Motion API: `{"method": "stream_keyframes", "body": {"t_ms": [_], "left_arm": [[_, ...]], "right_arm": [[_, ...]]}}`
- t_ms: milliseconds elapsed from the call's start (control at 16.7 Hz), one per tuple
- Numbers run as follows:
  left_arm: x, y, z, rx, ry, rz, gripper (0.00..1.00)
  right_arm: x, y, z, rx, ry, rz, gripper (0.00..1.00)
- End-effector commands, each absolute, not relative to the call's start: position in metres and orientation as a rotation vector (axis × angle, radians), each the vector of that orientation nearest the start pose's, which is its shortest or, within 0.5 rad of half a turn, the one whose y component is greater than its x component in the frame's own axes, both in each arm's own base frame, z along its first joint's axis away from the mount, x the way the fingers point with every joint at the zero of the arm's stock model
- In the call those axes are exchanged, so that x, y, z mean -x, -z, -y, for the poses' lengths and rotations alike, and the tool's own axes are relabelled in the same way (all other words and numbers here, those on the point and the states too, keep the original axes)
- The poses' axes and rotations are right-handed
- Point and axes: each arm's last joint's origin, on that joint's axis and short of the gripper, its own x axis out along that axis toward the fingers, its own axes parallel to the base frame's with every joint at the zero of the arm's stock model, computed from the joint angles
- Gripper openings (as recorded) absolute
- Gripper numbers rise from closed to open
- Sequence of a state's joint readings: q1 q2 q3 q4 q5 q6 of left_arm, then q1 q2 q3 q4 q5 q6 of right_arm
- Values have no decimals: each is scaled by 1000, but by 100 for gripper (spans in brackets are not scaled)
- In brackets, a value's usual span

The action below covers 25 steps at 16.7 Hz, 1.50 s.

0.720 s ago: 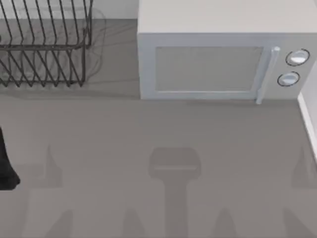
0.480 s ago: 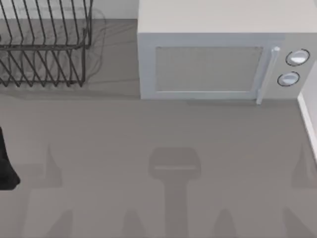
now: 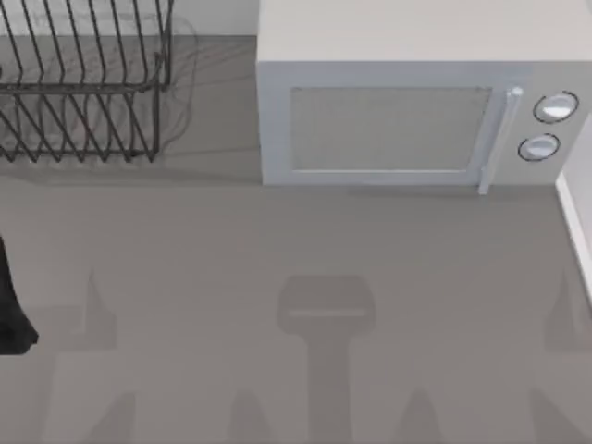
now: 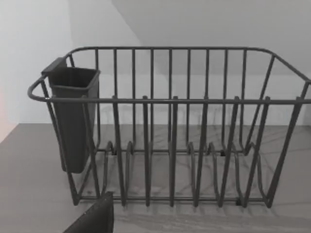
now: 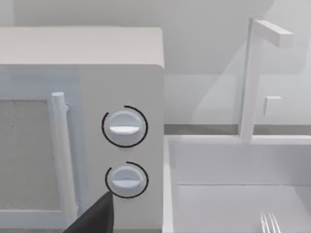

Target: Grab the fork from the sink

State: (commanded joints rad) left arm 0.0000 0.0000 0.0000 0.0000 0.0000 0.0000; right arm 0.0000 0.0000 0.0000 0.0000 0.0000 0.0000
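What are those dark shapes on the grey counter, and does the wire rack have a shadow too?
Top view: the soft dark shapes on the counter are shadows, one blocky one in the middle and pointed ones along the near edge; the dish rack throws faint thin line shadows beside it. Left wrist view: the rack's wires cast criss-cross shadows under it.

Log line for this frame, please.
stage: before reach | fork: tines in sink, beside microwave | left arm: table's left edge
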Motion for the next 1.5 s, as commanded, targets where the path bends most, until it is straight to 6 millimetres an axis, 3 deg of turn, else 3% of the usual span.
{"method": "stream_keyframes", "body": {"t_ms": [840, 1020, 1200, 1500], "left_arm": [[-106, -160, 1, 0, 0, 0, 100], [-106, -160, 1, 0, 0, 0, 100], [-106, -160, 1, 0, 0, 0, 100], [-106, -160, 1, 0, 0, 0, 100]], "right_arm": [[-106, -165, 1, 3, 3, -17, 100], [-109, -186, 3, 14, 15, -88, 100], [-119, -220, 5, 31, 33, -205, 100], [-171, -285, 14, 61, 63, -473, 100]]}}
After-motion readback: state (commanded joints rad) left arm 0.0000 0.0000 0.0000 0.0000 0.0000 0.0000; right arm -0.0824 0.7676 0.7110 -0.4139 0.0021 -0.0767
